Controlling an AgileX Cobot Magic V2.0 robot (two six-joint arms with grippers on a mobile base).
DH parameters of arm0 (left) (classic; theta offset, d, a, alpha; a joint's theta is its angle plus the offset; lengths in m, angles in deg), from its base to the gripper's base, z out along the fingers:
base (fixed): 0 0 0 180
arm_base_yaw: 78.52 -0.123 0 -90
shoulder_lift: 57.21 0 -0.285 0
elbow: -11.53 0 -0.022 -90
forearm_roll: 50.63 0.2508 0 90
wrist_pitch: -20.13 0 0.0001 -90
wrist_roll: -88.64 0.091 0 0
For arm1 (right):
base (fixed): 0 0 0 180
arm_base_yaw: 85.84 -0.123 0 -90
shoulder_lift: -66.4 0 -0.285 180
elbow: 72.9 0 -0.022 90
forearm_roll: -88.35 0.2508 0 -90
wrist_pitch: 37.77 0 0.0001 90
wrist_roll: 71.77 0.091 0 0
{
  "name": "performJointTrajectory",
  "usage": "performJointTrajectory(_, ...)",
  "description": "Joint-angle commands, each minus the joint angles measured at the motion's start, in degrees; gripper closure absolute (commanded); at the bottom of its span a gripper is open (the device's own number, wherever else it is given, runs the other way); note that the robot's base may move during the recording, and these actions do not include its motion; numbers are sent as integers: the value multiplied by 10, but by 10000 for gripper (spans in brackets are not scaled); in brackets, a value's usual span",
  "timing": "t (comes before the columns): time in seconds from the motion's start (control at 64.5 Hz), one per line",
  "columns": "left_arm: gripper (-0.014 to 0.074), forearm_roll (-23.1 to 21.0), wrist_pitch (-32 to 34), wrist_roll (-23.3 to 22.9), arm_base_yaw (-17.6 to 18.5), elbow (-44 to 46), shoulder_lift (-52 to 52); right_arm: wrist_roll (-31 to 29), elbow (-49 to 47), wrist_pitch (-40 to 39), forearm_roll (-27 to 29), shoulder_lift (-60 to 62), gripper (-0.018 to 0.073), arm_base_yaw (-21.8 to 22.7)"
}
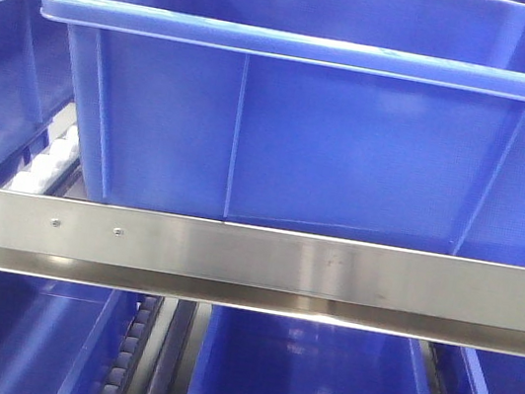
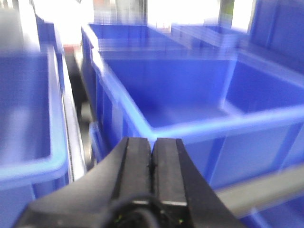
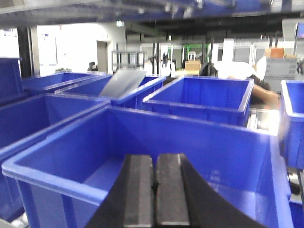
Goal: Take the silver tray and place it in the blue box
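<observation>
Reaching comes first, I think, because neither hand holds anything. The left hand has its two black fingers pressed together with nothing between them, and so does the right hand. The big bright-blue plastic box sits on a shiny metal rack rail, with more blue boxes all around. The flat grey-silver metal tray leans up out of a far box, well away from both hands. Next, one hand needs to open wide and go over to it.
</observation>
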Motion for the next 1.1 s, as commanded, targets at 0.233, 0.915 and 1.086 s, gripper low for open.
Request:
performJointTrajectory(0.233,659,6,38,1,0,14,6,-3,-15,-25,-11,-5,510,1)
performJointTrajectory(0.915,659,6,39,1,0,14,6,-436,145,-98,422,33,510,207)
performJointTrajectory(1.086,659,6,40,1,0,14,6,-579,205,-210,543,40,510,269)
